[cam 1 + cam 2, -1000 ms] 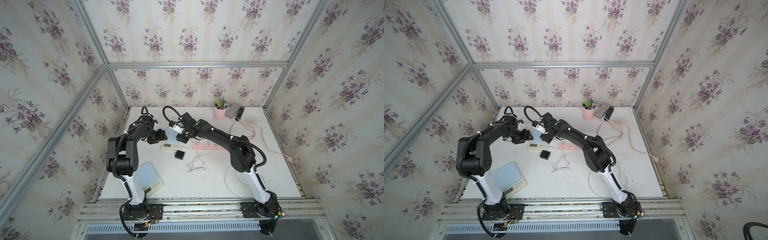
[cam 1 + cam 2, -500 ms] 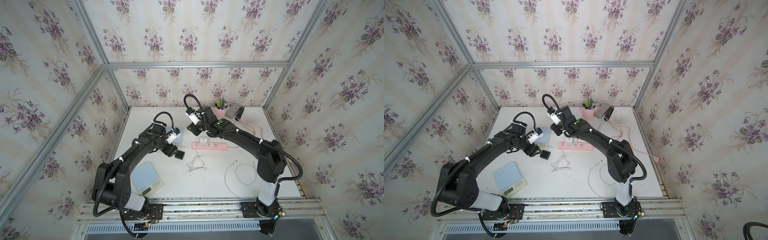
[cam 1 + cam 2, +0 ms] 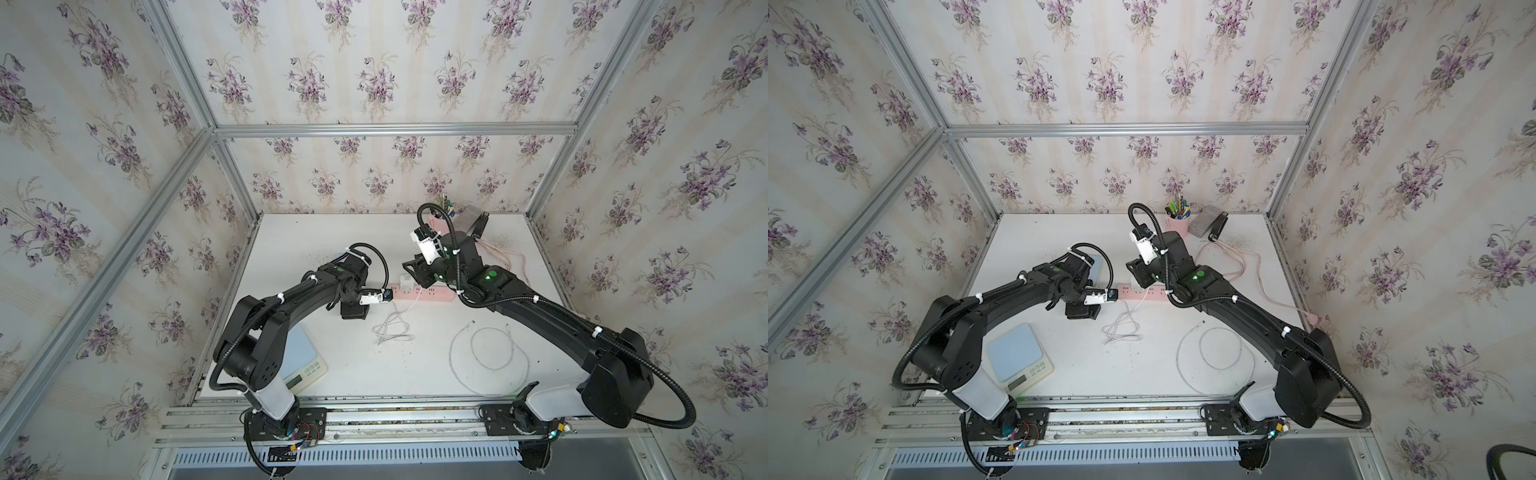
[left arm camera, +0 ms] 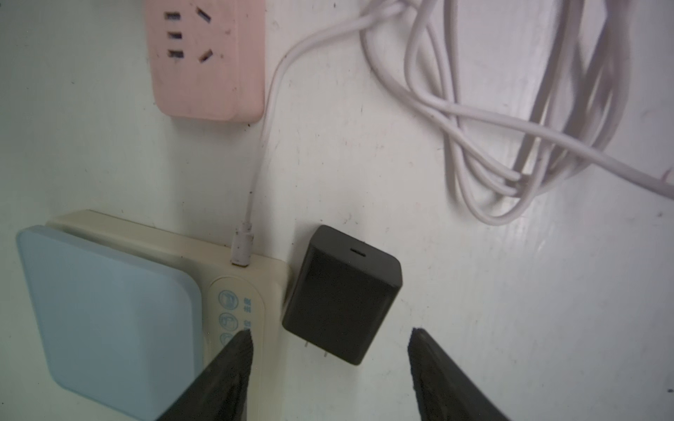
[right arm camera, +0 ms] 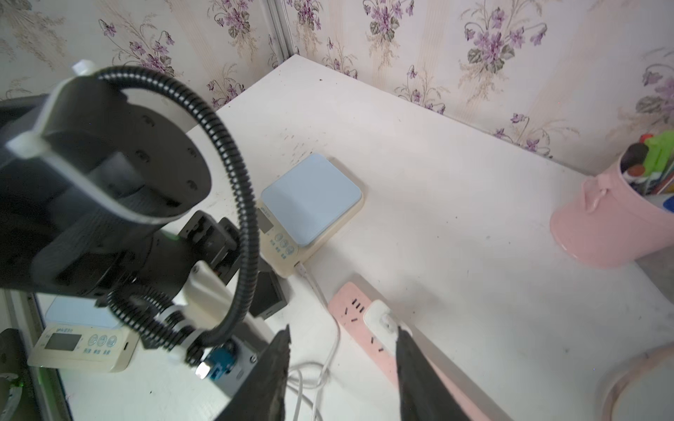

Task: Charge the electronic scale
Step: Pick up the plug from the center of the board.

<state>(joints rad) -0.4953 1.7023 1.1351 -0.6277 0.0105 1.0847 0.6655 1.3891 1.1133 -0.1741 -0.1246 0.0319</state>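
Free pass over back-left corner of tabletop [image 3: 299, 232] and along front edge at centre. Blocked mid-tabletop by power strip [image 3: 432, 294], w/ white cable [image 4: 243, 244] bundled just in front. Tight betw. black adapter [image 4: 341, 295] and rear scale [image 4: 109, 320], cable end just beside; room on adapter's opp. side. Blocked at front-left corner by front scale [image 3: 1017, 353], at front-right by thin cable loop [image 3: 451, 353], at back edge by pen cup [image 3: 1177, 222] and grey box [image 3: 1202, 224].

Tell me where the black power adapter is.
In the left wrist view, the black power adapter lies unplugged on the table beside the cabled scale, ahead of the open left gripper.
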